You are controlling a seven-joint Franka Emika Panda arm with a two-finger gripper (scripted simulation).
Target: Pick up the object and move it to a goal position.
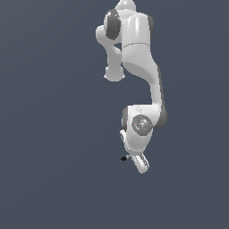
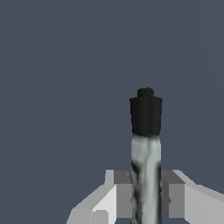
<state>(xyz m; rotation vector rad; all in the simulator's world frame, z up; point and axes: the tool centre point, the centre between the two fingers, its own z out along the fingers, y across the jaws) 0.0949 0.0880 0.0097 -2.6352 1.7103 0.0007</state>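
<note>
The object is a thin rod with a light grey shaft [image 2: 146, 175] and a black end [image 2: 146, 114]. In the wrist view my gripper [image 2: 146, 199] is shut on the shaft, with a finger pressed against each side and the black end sticking out past the fingertips. In the exterior view the gripper [image 1: 130, 158] hangs under the white arm, and the rod's black end [image 1: 123, 158] pokes out toward the exterior view's left. No goal marker shows in either view.
The white arm [image 1: 138, 67] reaches down from the top of the exterior view. Around it there is only a plain dark blue-grey background, with no other objects or edges in view.
</note>
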